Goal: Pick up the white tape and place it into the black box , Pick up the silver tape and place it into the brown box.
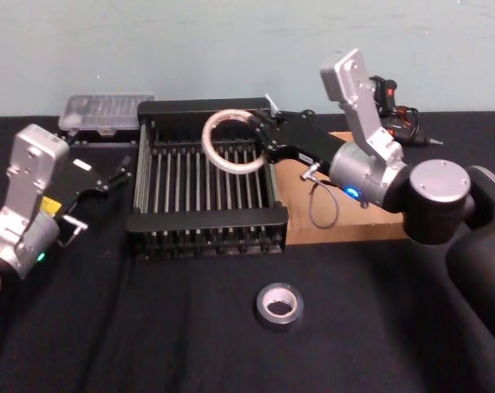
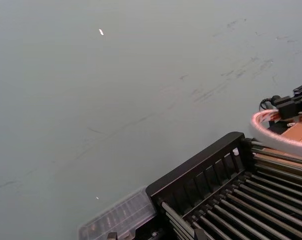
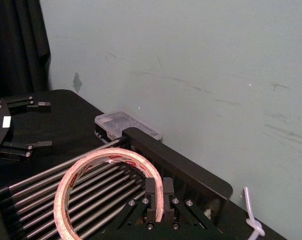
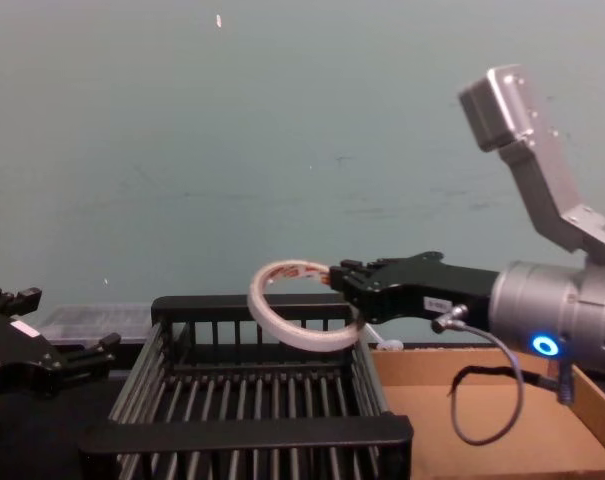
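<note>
My right gripper [image 1: 259, 135] is shut on the rim of the white tape [image 1: 222, 164], a thin ring with red print, and holds it tilted above the back of the black box [image 1: 206, 219]. The right wrist view shows the fingers [image 3: 151, 192] clamping the white tape [image 3: 113, 153] over the slatted floor. The silver tape [image 1: 278, 305] lies flat on the black cloth in front of the crate. The brown box [image 1: 345, 225] sits right of the crate, partly under my right arm. My left gripper [image 1: 120, 173] hovers open and empty beside the crate's left wall.
A clear plastic case [image 1: 106, 110] lies behind the crate's left corner. A black and red tool [image 1: 402, 119] rests at the back right. A pale wall closes the far side of the table.
</note>
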{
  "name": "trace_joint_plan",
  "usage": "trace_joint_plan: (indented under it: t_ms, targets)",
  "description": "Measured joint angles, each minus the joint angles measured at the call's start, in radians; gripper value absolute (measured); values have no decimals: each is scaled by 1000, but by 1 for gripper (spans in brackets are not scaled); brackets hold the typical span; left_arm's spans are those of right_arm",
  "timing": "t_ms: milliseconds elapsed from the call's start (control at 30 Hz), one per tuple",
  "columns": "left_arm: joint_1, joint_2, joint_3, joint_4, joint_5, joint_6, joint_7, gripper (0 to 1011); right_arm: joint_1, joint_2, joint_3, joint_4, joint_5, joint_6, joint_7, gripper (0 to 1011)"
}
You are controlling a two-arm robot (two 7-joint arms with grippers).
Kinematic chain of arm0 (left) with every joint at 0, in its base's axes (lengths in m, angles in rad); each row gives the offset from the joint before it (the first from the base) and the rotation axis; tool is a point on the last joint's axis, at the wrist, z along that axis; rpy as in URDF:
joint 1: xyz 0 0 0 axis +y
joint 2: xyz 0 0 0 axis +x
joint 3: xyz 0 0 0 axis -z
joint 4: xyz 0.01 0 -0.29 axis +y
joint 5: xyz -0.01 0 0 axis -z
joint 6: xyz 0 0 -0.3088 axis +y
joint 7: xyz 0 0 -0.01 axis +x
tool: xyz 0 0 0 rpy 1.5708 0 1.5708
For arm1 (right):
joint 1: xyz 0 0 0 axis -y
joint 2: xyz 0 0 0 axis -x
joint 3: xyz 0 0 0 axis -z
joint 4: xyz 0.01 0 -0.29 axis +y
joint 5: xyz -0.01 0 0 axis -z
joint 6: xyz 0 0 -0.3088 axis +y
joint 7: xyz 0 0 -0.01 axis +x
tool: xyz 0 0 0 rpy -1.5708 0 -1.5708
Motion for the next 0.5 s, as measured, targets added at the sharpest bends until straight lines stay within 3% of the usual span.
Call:
trace_joint_plan:
  t_ms: [500]
  targets:
    - [0,0,0,0,0,0,0,1001,64,-50,-21,114,-28,-21,17,94]
